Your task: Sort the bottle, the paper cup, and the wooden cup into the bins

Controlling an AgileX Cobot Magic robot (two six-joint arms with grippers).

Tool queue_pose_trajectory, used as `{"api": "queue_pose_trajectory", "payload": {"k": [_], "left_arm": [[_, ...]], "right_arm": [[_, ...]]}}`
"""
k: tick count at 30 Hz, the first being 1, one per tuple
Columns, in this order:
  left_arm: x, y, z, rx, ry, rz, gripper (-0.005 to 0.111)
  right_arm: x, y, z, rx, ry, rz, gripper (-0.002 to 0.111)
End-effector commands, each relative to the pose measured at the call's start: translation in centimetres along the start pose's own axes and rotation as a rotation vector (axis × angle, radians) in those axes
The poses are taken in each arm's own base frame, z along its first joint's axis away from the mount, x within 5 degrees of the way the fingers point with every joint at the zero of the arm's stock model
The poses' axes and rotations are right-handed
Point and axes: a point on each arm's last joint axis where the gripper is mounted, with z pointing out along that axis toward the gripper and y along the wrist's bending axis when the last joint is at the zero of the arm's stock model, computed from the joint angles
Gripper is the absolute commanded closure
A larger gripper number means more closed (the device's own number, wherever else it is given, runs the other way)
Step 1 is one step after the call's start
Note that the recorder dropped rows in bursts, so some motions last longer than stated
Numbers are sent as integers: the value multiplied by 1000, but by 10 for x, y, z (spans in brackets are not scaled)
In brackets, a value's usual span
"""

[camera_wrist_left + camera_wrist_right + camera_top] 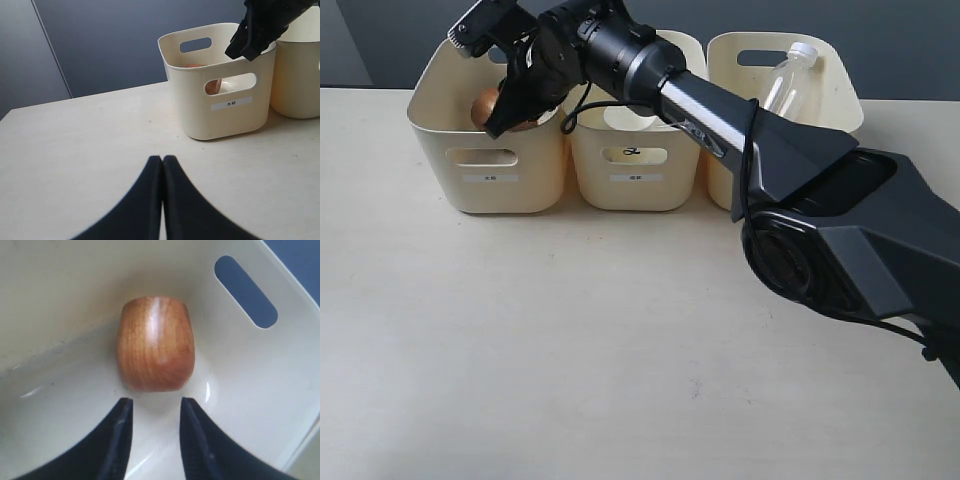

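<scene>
Rounded dark reddish-brown wooden cup (156, 343) lies in the left cream plastic bin (438, 128), right claw (152, 432) spread just clear of it.

The right wrist view alone shows the cup lying free on the bin floor, apparently not yet grasped. The exterior view adds the clear plastic bottle (786, 80) in the right bin (845, 105); the left claw (162, 175) is pressed together over the worktop (75, 150).
</scene>
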Motion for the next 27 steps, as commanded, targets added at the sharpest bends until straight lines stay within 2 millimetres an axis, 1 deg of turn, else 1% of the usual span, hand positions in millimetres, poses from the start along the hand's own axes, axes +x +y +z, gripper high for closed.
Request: {"api": "queue_pose_trajectory", "payload": {"k": [1, 5, 8, 11, 14, 15, 19, 24, 27], "left_arm": [[0, 0, 0, 3, -3, -2, 107], [0, 0, 0, 3, -3, -2, 107], [0, 0, 0, 3, -3, -2, 107], [0, 0, 0, 3, -3, -2, 107], [0, 0, 0, 3, -3, -2, 107], [0, 0, 0, 3, -3, -2, 107], [0, 0, 0, 3, -3, -2, 107], [0, 0, 0, 3, -3, -2, 107], [0, 0, 0, 3, -3, -2, 107]], "right_arm": [[-4, -5, -2, 10, -36, 15, 76], [-10, -8, -10, 18, -54, 14, 76], [-19, -12, -24, 23, -62, 16, 79], [-26, -15, -38, 18, -50, 18, 91], [-32, -18, -55, 12, -27, 16, 106], [-34, -20, -60, 11, -21, 17, 109], [-45, -17, -83, -3, -12, 8, 109], [-64, 1, -112, -18, -20, -38, 109], [-71, 10, -129, -7, 2, -78, 109]]}}
